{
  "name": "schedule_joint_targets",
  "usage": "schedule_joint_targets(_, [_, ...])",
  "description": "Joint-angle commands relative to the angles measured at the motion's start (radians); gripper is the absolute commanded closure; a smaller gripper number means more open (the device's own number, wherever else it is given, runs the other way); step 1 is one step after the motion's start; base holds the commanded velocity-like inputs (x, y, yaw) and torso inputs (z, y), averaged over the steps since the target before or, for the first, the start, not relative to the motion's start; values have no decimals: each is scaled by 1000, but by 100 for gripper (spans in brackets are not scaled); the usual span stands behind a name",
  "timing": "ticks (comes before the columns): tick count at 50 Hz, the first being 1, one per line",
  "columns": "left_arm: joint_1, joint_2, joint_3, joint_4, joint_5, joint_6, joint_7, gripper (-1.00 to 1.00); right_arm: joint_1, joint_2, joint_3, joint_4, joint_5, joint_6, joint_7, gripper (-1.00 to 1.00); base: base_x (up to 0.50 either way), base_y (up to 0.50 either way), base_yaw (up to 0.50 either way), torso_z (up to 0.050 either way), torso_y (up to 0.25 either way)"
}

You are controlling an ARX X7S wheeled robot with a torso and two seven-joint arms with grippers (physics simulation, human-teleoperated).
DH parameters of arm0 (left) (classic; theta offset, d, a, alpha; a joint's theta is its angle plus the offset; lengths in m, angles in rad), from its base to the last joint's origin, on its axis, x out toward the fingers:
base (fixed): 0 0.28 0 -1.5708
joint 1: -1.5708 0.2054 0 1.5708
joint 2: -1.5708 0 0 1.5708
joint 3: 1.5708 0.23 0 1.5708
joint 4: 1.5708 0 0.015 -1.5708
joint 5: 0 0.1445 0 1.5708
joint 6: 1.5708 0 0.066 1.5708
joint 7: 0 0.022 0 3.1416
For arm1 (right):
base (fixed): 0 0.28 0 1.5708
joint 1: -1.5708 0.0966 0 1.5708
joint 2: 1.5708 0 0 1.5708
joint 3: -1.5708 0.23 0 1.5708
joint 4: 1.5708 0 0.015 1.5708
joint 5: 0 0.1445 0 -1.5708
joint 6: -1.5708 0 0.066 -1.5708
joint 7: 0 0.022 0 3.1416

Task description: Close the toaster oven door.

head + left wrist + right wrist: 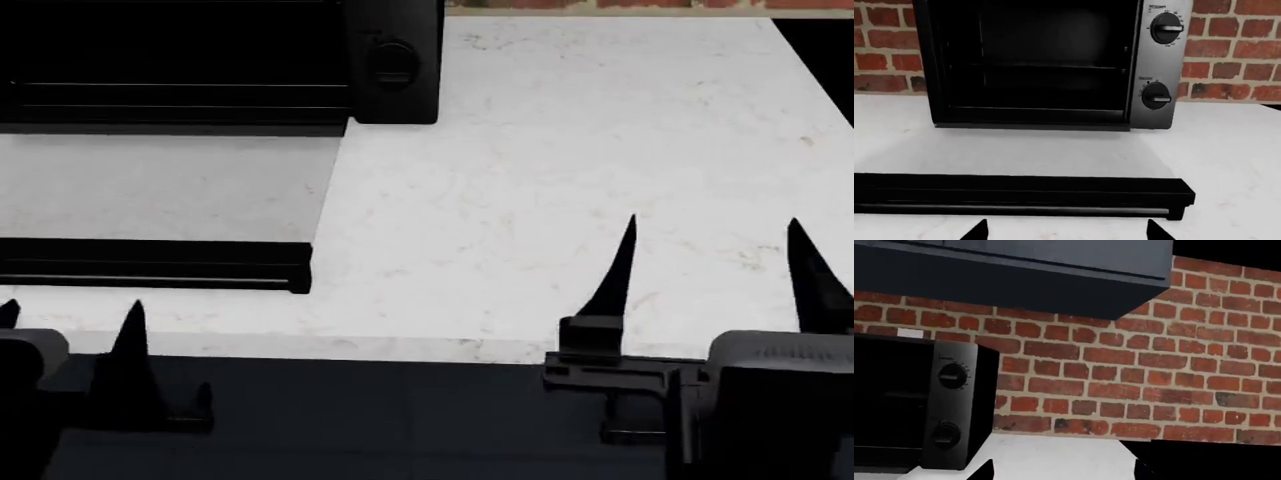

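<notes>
The black toaster oven (1034, 65) stands on the white counter against the brick wall, with two round knobs (1166, 27) on its silver side panel. Its cavity is open. The toaster oven door (160, 185) lies folded down flat, and the counter shows through its glass. The door's black frame strip and bar handle (1014, 197) run along its near edge. My left gripper (1067, 232) is open and empty just in front of the handle, not touching it. My right gripper (714, 260) is open over bare counter, right of the toaster oven (914, 405).
A red brick wall (1134, 370) backs the white counter (561, 180). A dark overhead cabinet (1021, 270) hangs above it. The counter's front edge (400, 348) runs beneath both grippers. A dark gap (821, 50) lies at the counter's far right.
</notes>
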Motion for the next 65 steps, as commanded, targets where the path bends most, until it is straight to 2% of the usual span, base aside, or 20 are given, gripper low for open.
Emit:
schedule_joint_targets(1, [-210,-80,-56,12,-69,-202,7,-100,270,143,150,-224,91,308,9,-100,0,0,0,0,0])
schedule_joint_targets(8, [-312,-131,-56,-27,-92,-256,45,-100,533,244,232,-292,200,548,-1,-100,0,0,0,0,0])
schedule_joint_targets(13, [-362,-148,-41,-35,-87,-288,41,-100,615,264,235,-301,229,606,-3,-100,0,0,0,0,0])
schedule_joint_targets(18, [-356,-153,-26,-31,-83,-287,44,-100,591,274,223,-304,219,591,-6,-100,0,88,0,0,0])
schedule_joint_targets(32, [-364,-160,-7,-43,-77,-277,47,-100,559,259,202,-276,207,545,-7,-100,0,482,0,0,0])
schedule_joint_targets(65, [-326,-171,-13,-42,-84,-243,52,-100,540,256,212,-301,231,552,1,-100,0,485,0,0,0])
